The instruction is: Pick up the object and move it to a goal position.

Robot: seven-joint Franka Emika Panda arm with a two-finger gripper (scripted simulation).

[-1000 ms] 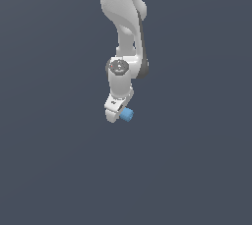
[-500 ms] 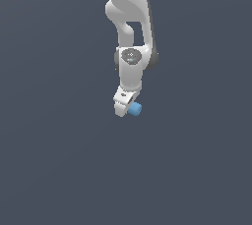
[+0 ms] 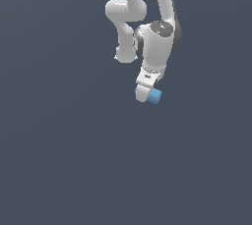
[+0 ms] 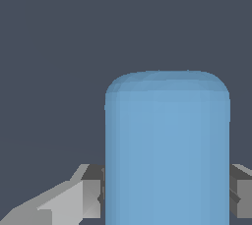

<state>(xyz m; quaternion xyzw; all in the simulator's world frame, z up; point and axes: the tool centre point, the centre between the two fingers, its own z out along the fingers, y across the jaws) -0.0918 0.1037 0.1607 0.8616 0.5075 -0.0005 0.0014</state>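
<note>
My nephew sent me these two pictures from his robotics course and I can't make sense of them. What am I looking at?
These are computer-rendered pictures of a simulated white robot arm. The exterior view looks at the arm from a camera off it, against a plain grey surface with nothing else visible on it. The wrist view comes from a camera mounted by the gripper, so everything there looks huge. The gripper's jaws are closed on a small light-blue cylinder, one finger on each side.
</note>
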